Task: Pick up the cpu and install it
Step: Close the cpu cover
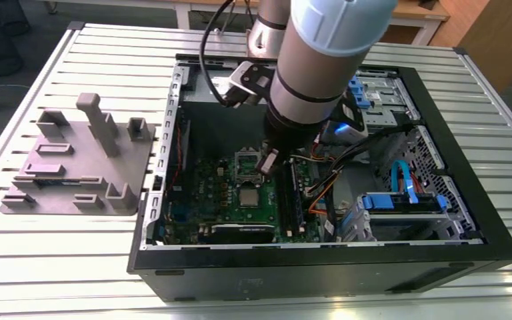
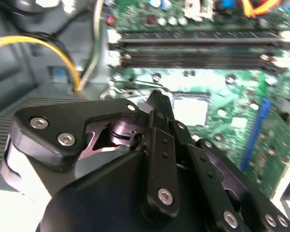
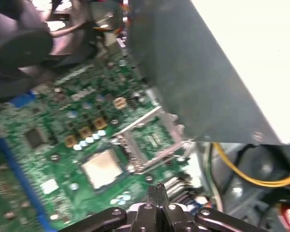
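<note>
The fingers (image 3: 157, 191), pressed together with nothing between them, hover just above the green motherboard (image 1: 238, 203) inside the open computer case (image 1: 327, 273), with the cpu (image 3: 102, 168) lying flat on the board just ahead of their tips, beside the open socket frame (image 3: 152, 140).

A slatted metal table (image 1: 87, 267) carries an open computer case (image 1: 327, 267) and a grey fixture plate (image 1: 69, 167) beside it.

Motherboard (image 1: 229, 193) partly behind arm (image 1: 314, 73)
</note>
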`<state>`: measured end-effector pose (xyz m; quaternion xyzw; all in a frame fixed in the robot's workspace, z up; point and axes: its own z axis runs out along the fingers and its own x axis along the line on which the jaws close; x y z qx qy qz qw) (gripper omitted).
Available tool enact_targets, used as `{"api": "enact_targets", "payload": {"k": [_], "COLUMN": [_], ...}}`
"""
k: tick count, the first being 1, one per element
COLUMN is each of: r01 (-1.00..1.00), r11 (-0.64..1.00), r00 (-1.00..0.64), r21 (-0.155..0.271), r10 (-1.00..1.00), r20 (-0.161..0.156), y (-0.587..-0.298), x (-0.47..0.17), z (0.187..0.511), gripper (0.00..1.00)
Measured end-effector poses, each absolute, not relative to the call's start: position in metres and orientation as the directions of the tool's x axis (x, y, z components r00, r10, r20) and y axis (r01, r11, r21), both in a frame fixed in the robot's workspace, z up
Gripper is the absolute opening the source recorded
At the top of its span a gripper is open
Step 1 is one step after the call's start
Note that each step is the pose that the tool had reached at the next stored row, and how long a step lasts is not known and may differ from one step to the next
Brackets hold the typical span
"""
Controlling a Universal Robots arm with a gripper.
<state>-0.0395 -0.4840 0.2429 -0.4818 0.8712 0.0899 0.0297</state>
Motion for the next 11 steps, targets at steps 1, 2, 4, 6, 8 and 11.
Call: {"api": "enact_targets", "payload": {"k": [1,2,4,6,8,11], "r01": [-0.845,-0.845,-0.845,-0.845,-0.845,-0.845], "r11": [0.517,0.516,0.514,0.512,0.509,0.508], "r00": [-0.534,-0.534,-0.534,-0.534,-0.534,-0.534], "r21": [0.137,0.142,0.148,0.156,0.165,0.170], "r10": [-0.832,-0.830,-0.828,-0.825,-0.822,-0.820], "r20": [-0.152,-0.160,-0.169,-0.183,-0.197,-0.205], "y": [-0.484,-0.484,-0.483,-0.483,-0.482,-0.482], "x": [-0.037,-0.036,-0.034,-0.034,-0.034,-0.034], "z": [0.243,0.242,0.240,0.239,0.237,0.232], "gripper": [0.10,0.10,0.10,0.10,0.10,0.10]}}
